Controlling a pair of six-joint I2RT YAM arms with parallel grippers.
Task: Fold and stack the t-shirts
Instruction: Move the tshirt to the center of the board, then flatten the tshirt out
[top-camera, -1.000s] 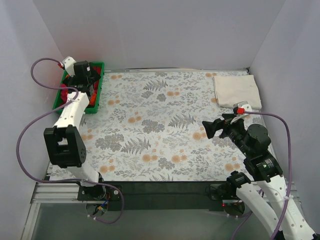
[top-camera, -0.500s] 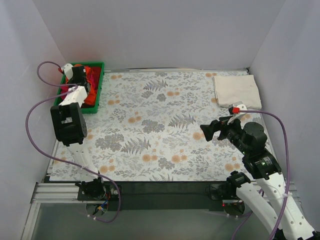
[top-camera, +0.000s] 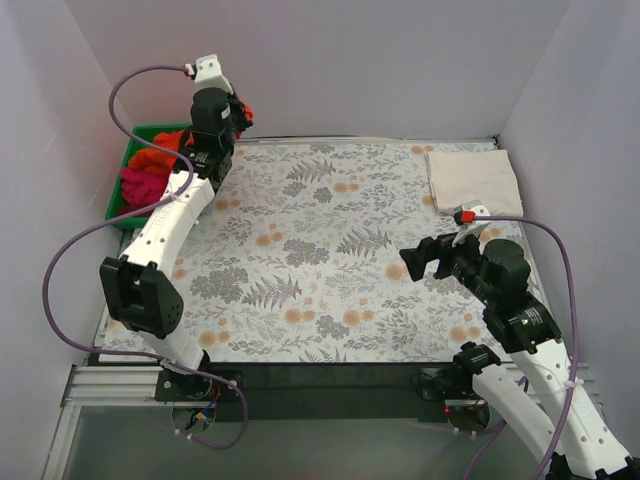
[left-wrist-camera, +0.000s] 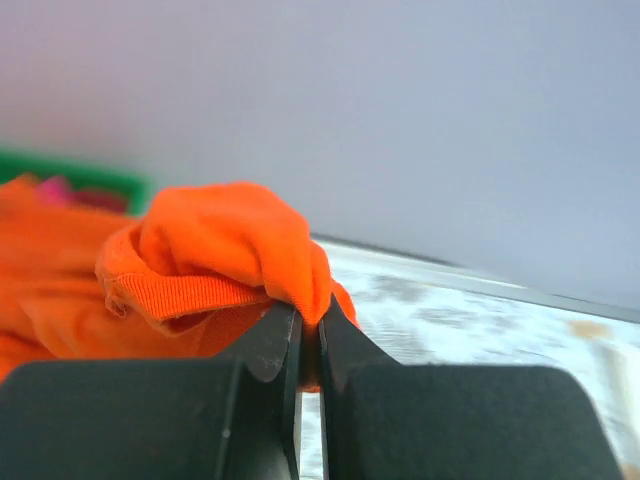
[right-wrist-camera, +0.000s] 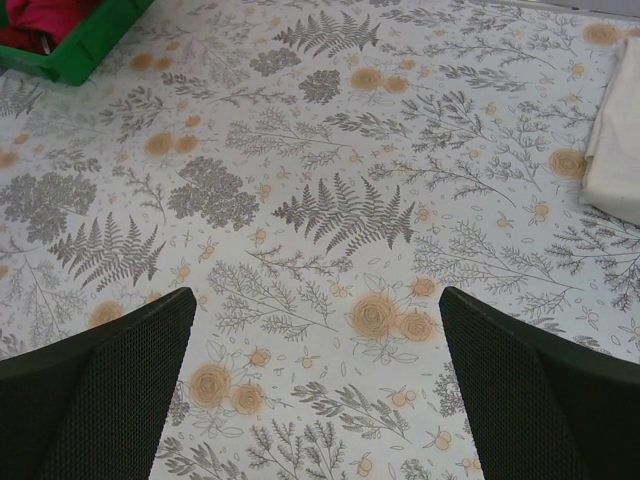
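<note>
At far left corner of bench (top-camera: 300, 378): orange-red t-shirt (top-camera: 158, 152) (left-wrist-camera: 220, 240), bunched and creased, ribbed hem showing. One fold is pinched between the left jaws, which are closed to a sliver on the fabric and raised above the green tray (top-camera: 114, 205); the rest trails down into the tray. Magenta-pink t-shirt (top-camera: 135, 182): crumpled, in the same tray. Cream-white t-shirt (top-camera: 472, 180) (right-wrist-camera: 615, 150): folded flat at the far right edge, near the side wall. Grey floral-print cloth (top-camera: 320, 260): spread across the bench, its wide middle open between tray and cream shirt. Right jaws: spread wide, hovering over the cloth's right half, holding nothing. White walls close in the left, far and right sides.
</note>
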